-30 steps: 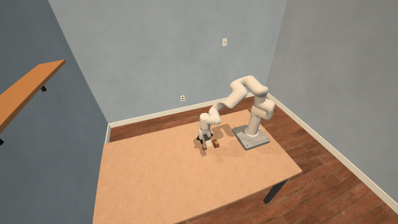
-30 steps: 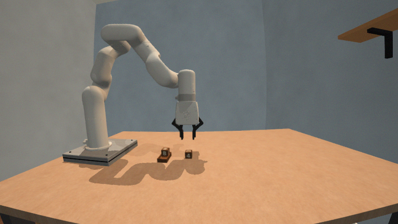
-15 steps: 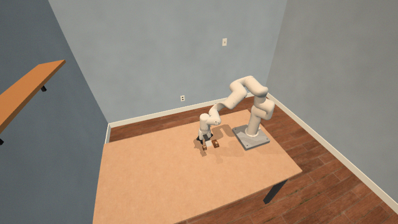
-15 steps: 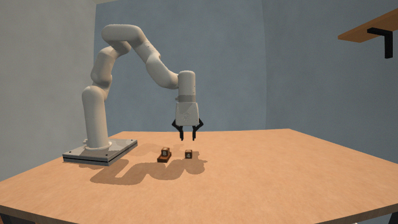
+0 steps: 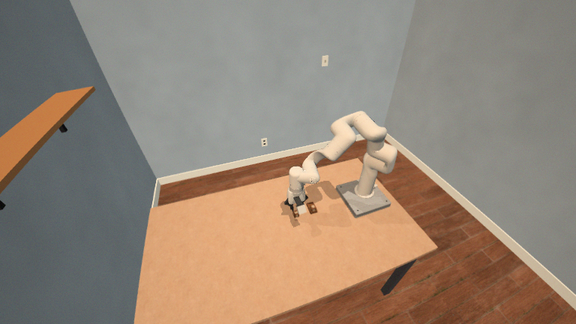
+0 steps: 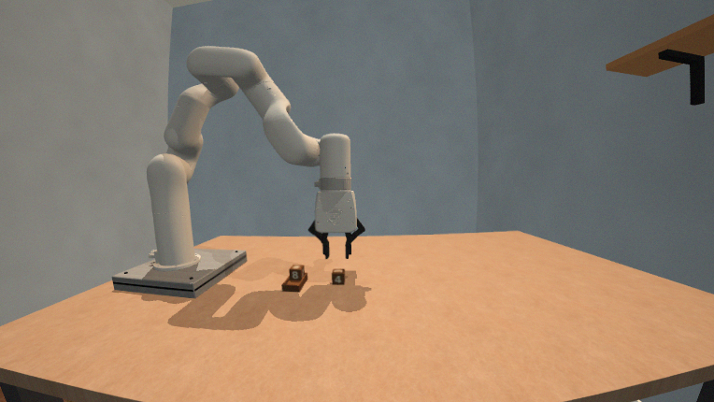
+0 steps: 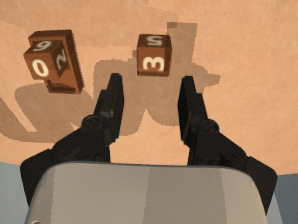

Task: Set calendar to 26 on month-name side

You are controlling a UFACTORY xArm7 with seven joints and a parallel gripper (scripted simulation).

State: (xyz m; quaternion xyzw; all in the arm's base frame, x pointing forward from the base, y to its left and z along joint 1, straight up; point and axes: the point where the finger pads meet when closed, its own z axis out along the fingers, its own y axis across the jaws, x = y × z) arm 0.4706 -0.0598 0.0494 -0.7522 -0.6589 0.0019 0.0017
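Tray (image 6: 293, 286) (image 7: 73, 60): brown, on the table (image 5: 225, 257) (image 6: 399, 324) (image 7: 240, 55), one numbered cube (image 6: 296, 272) (image 7: 47, 61) inside. That cube shows 0, 9 and 2 to the wrist view, 8 to the exterior view; part of the tray floor beside it is uncovered. Second cube (image 6: 337, 276) (image 7: 154, 56): outside the tray, directly on the table, apart from it; faces 3 and 5 in the wrist view, 4 in the exterior view. Claw (image 5: 300, 206) (image 6: 336, 257) (image 7: 151, 88): above the second cube, pointing down, fingers parted about halfway, nothing between them. Both cubes lie well in from the table edges; a gap separates tray from the grey base plate (image 5: 363, 209) (image 6: 149, 286).

The end effector (image 5: 298, 204) (image 6: 336, 257) (image 7: 151, 88) is lower now, nearer the lone cube (image 5: 295, 213) (image 6: 337, 277) (image 7: 154, 57) and the surface (image 5: 225, 249) (image 6: 449, 309) (image 7: 225, 30). It drops further over the last half second than over the one before. The arm (image 5: 342, 140) (image 6: 290, 132) sinks with it, its top bend dipping slightly, and the left end of its shadow (image 6: 214, 319) shifts rightward in the exterior view.
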